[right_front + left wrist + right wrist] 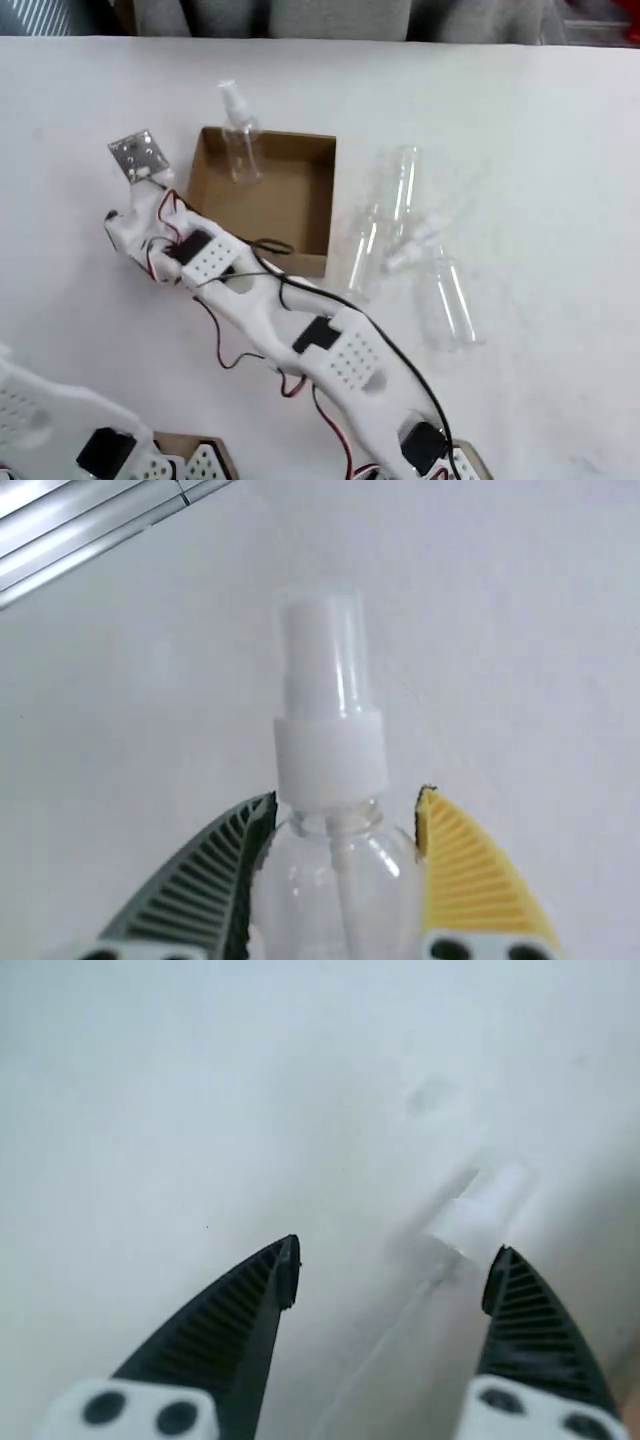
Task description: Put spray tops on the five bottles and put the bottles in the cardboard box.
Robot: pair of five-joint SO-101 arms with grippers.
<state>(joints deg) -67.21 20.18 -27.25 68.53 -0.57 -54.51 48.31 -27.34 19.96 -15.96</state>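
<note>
My left gripper (347, 798) is closed partway around a bottle (335, 890). The grey finger (200, 890) and the yellow finger (465, 880) press on its round shoulders, one on each side. Just past the fingertips sits its spray top (328, 730). It is white and straight, with a clear cap over it. So this bottle looks ready. I think my job now is to put it in the cardboard box (290, 200).

To do it well, I want a squeeze that is soft but firm. The bottle is smooth and round, so it may slip or turn. The grip is up near the neck, so the long part behind the fingers may swing. I would go slowly and lower it right down to the box floor before I let go.

My right gripper (395, 1250) is wide open and holds nothing. Ahead of its fingertips, closer to one finger, another spray top (480, 1210) lies on the white table (150, 1080). I can't tell if it is on a bottle.

Farther off, in the high view, the box already has one topped bottle (240, 150) in it, up against the far wall. I should set mine beside it, not on it. An arm (270, 300) stretches across close to the box. I can't tell which one it is, so I must stay out of its way. Three more clear bottles (400, 185) lie past the box on the table.
</note>
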